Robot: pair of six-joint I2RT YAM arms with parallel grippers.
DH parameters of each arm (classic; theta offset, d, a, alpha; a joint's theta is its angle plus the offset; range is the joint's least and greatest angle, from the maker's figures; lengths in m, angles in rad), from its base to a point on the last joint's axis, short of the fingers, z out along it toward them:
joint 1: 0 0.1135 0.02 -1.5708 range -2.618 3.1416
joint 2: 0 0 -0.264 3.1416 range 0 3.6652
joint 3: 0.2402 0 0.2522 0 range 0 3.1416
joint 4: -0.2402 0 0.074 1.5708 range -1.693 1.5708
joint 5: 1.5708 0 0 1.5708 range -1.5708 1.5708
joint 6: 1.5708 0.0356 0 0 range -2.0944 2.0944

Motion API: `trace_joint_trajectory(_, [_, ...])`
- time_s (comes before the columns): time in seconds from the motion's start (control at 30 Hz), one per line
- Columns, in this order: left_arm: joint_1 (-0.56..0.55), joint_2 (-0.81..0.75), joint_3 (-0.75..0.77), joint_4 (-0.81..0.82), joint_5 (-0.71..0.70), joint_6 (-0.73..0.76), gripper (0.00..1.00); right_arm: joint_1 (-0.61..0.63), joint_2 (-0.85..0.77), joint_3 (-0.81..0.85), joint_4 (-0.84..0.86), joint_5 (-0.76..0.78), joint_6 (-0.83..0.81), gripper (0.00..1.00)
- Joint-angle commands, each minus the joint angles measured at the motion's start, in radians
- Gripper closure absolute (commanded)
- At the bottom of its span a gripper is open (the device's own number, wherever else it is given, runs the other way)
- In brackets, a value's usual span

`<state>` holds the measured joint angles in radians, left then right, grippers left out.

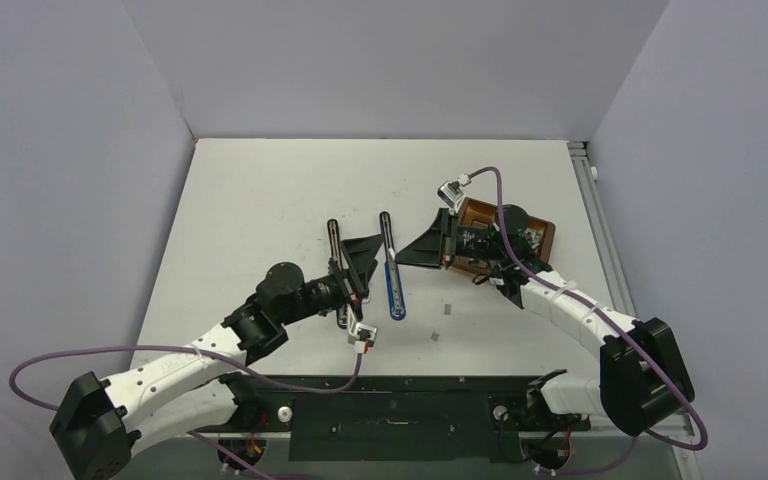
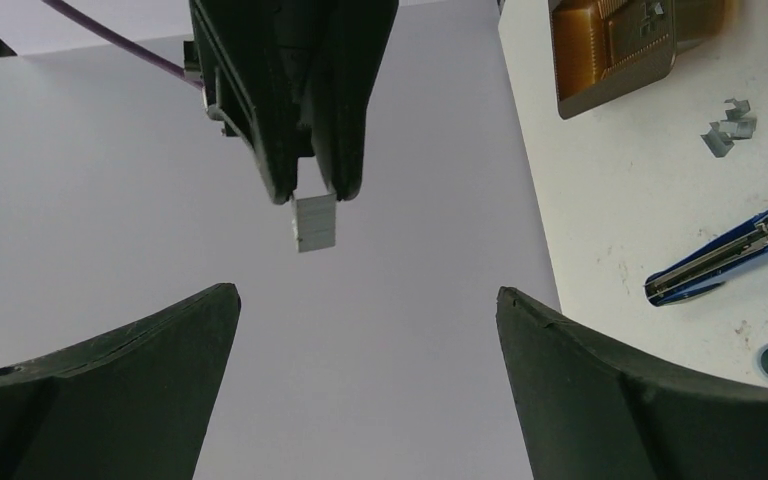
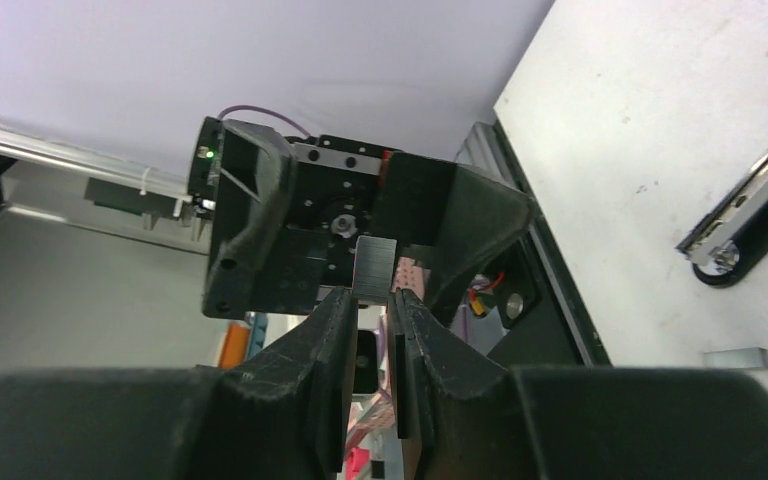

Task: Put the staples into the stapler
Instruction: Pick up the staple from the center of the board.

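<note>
Half done at best, going by the layout. Looks like a mid-air hand-off. Pinching one staple strip (image 2: 315, 220) by its top end in the nearly closed right gripper (image 3: 372, 300), well clear of the table. Facing it with the left gripper (image 2: 365, 295), spread wide open and holding nothing.

To do this bit well:
- Line the strip up square between the left fingers (image 2: 160, 360) before closing, not at an angle.
- Grab the free lower half, so the two grips don't fight over the same spot.
- Let go on the right only once the left grip looks solid.
- Go easy on the squeeze. Probably a glued strip, so likely to snap or shed staples.

After that, head for the opened-out stapler (image 1: 392, 290), lying flat mid-table close to both grippers, and drop the strip along the blue channel, legs down.

Ignore the loose staples (image 2: 728, 128) scattered on the table just right of the stapler. Same for the brown tray (image 2: 590, 80) further right, under the right arm. Can't tell how much is left in it.
</note>
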<state>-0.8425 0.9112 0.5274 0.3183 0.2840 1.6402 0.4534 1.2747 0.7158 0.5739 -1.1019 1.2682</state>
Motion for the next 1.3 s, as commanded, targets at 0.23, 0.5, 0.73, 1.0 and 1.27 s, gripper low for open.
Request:
trace_joint_trajectory(0.23, [-0.008, 0.069, 0.087, 0.134, 0.046, 0.079, 0.2, 0.029, 0.034, -0.017, 0.248, -0.036, 0.133, 0.81])
trace_joint_trajectory(0.5, [-0.026, 0.066, 0.096, 0.149, 0.046, 0.072, 0.24, 0.042, 0.067, -0.03, 0.344, -0.025, 0.195, 0.81])
trace_joint_trajectory(0.73, [-0.049, 0.056, 0.11, 0.122, 0.05, 0.047, 0.4, 0.048, 0.09, -0.037, 0.415, -0.013, 0.236, 0.81])
trace_joint_trajectory(1.0, [-0.05, 0.051, 0.114, 0.119, 0.044, 0.033, 0.58, 0.048, 0.112, -0.053, 0.475, -0.011, 0.274, 0.81])
trace_joint_trajectory(1.27, [-0.056, 0.04, 0.104, 0.102, 0.041, 0.017, 0.6, 0.048, 0.15, -0.077, 0.644, 0.012, 0.375, 0.82])
